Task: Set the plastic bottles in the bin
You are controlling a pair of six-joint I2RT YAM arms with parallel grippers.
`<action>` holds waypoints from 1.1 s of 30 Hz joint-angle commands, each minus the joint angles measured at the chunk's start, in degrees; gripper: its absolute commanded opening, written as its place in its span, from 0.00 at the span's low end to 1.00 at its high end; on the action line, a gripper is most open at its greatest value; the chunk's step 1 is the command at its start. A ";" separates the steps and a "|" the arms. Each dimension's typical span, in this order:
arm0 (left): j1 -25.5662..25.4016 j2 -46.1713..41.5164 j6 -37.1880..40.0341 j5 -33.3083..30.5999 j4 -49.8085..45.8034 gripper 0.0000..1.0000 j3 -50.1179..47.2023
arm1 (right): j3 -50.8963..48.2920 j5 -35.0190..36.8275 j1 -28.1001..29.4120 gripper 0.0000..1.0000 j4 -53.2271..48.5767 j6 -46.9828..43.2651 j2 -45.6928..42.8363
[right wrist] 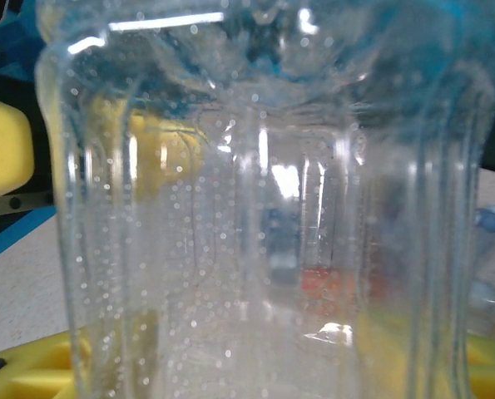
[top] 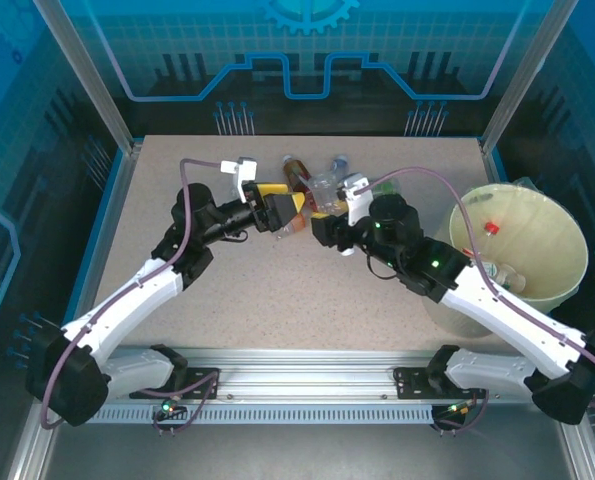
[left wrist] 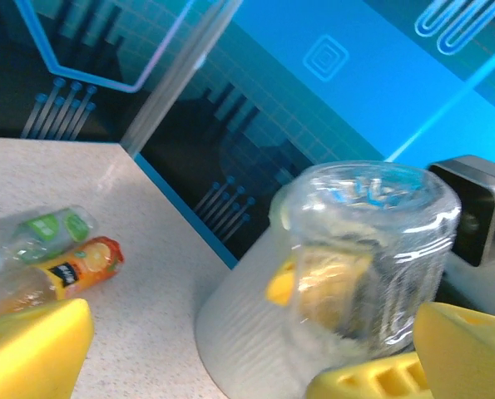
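I have the two pincers meeting nose to nose over the middle of the worktop [top: 277, 290]. The left pincer [top: 292, 213] stands with its yellow fingers [left wrist: 31, 345] spread wide and grips nothing. From its wrist camera I see a clear bottle [left wrist: 368, 249] side-on in the gap. It sits close against the finger on the right of that picture and well apart from the other one.

The right pincer [top: 315, 224] comes at the same bottle from the opposite side. Its wrist camera is pressed up against the ribbed, droplet-speckled wall, with yellow finger edges along the bottom of the picture. The jaws look drawn in on the clear bottle, which hangs off the worktop, so I read it as held by the right pincer. The contact itself is hidden behind the plastic.

Just beyond both pincers, on the far side, a small heap of bottles [top: 317, 185] lies on the worktop. From the left wrist camera I can pick out a green-labelled bottle [left wrist: 43, 233] and an orange-labelled bottle [left wrist: 68, 274], lying side by side and touching.

The bin [top: 567, 225] stands well off to the right of the right pincer, beside that arm's forearm. Inside it I see a red-capped bottle [top: 492, 227] against the pale wall. A few more clear ones [top: 502, 275] lie low on the near side, too jumbled for me to count.
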 commanded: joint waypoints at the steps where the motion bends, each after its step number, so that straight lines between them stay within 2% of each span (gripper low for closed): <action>1: -0.02 -1.78 2.72 -6.68 -1.27 0.99 -1.97 | -0.14 6.54 -0.42 0.58 -2.36 -1.98 -3.99; 10: 0.05 -1.09 3.25 -9.65 -1.21 0.99 -3.43 | 3.89 18.01 -4.97 0.57 -11.97 -6.42 -11.79; 14: -0.02 -1.13 3.49 -11.91 -1.26 0.99 -4.23 | 6.04 23.47 -9.67 0.57 -16.11 -7.57 -13.99; 19: 0.02 -1.18 4.42 -11.99 -4.99 0.99 -3.09 | 8.12 28.99 -18.24 0.55 -21.50 -7.11 -15.10; 23: 0.07 -1.13 2.92 -15.60 -7.75 0.99 -2.31 | 7.45 31.14 -24.79 0.55 -23.20 -8.34 -15.70; 30: 0.06 -0.66 1.99 -18.44 -10.36 0.99 -1.80 | 4.60 43.53 -30.97 0.54 -25.21 -12.57 -14.85; 33: 0.07 0.17 2.43 -18.90 -13.11 0.99 -1.53 | 2.48 45.22 -34.14 0.54 -25.47 -12.75 -15.32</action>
